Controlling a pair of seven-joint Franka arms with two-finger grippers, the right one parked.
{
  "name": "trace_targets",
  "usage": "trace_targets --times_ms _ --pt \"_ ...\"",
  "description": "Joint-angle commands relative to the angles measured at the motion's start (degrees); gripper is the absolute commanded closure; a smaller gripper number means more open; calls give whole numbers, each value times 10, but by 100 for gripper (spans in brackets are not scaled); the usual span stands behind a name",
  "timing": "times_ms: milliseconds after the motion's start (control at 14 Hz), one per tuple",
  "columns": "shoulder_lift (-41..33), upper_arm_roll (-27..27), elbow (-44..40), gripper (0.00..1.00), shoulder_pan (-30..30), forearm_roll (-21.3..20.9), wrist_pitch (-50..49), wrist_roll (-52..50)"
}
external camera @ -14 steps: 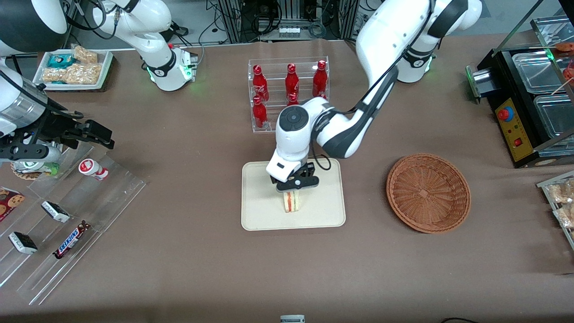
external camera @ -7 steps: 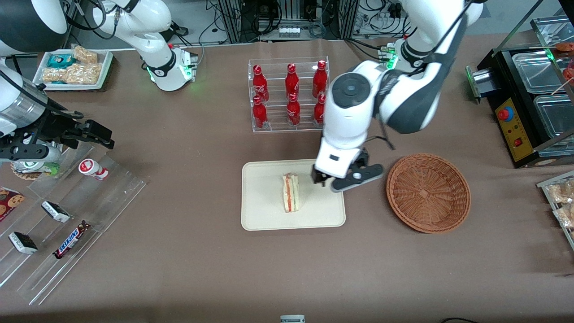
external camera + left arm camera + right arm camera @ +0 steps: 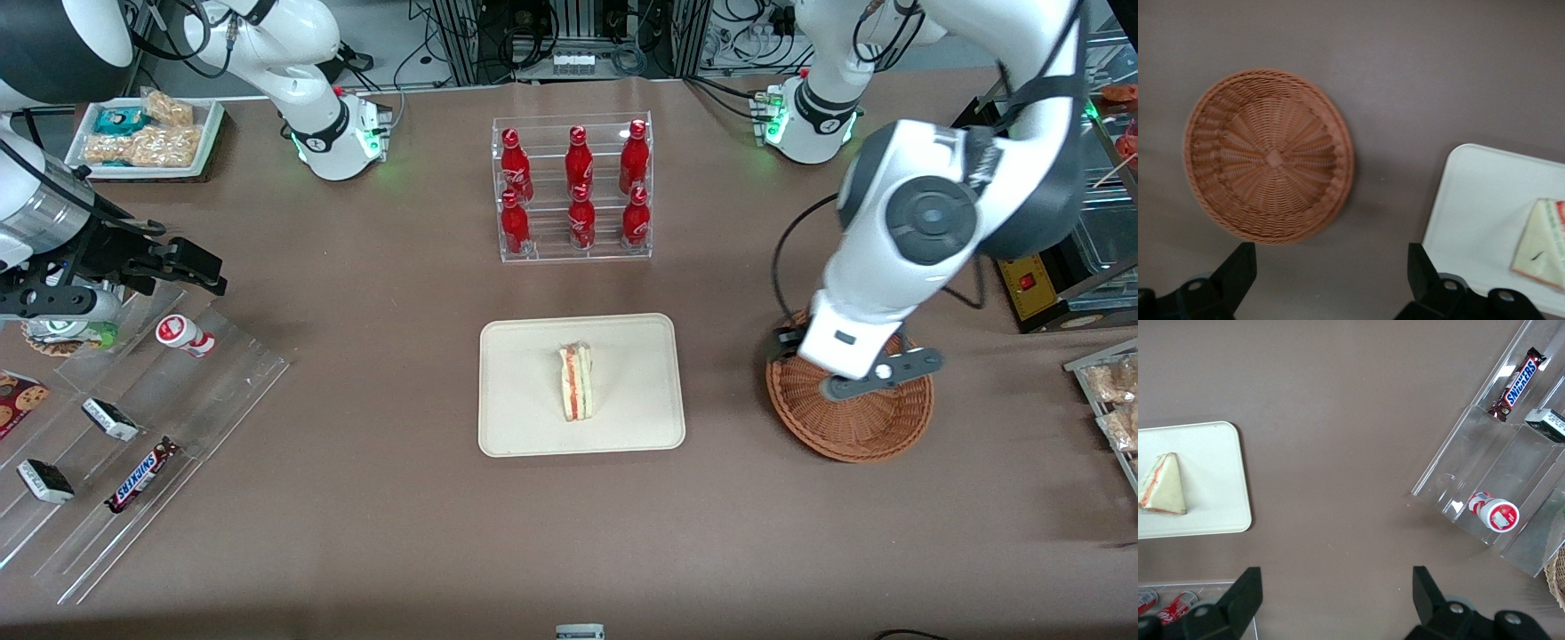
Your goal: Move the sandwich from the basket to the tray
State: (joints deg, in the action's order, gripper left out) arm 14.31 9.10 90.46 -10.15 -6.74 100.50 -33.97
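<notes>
The sandwich (image 3: pixel 576 382) lay on the tray (image 3: pixel 524 427), close to the tray's middle, with its striped red-orange and green edge turned up toward the front camera. In the right wrist view the same sandwich (image 3: pixel 1162 485) showed as a pale wedge resting flat on the tray (image 3: pixel 1211 513), nothing touching it.

And the tool (image 3: pixel 861 377) was over at the basket (image 3: pixel 876 427), hanging above the basket's part nearest the tray, well apart from the tray itself. Its fingers (image 3: pixel 1238 270) stood spread wide with nothing between them; the left wrist view showed bare brown surface (image 3: pixel 1438 73) in the gap and no load at all. The basket (image 3: pixel 1268 157) sat upright on that surface, its woven bowl holding nothing, and a corner of the tray (image 3: pixel 1471 220) with the sandwich (image 3: pixel 1545 243) on it showed beside it.

Taking the tray as the marker: a clear rack of red bottles (image 3: pixel 573 187) stood farther from the front camera than the tray. Toward the parked arm's end of the surface lay a clear stepped display (image 3: pixel 151 418) with a Snickers bar (image 3: pixel 140 476) and a small red-and-white cup (image 3: pixel 182 335) on it.
</notes>
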Motion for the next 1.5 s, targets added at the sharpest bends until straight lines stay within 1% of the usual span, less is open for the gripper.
trace_targets --times_ms 0,71,143,214,357,500,571,786,1000,1429 --pt "-73 6 76 0 38 26 0 67" --pt "-101 6 97 0 61 42 0 106" --pt "-124 1 110 0 67 53 -1 147" --pt "-135 -22 111 0 67 61 -9 190" --pt "-153 -59 105 0 64 78 -28 269" --pt "-161 -96 83 0 59 81 -49 357" --pt "-160 -104 64 0 58 80 -68 380" --pt "-159 -117 24 0 58 75 -87 392" --pt "-154 -114 24 0 59 73 -102 392" --pt "-153 -113 31 0 58 71 -101 392"
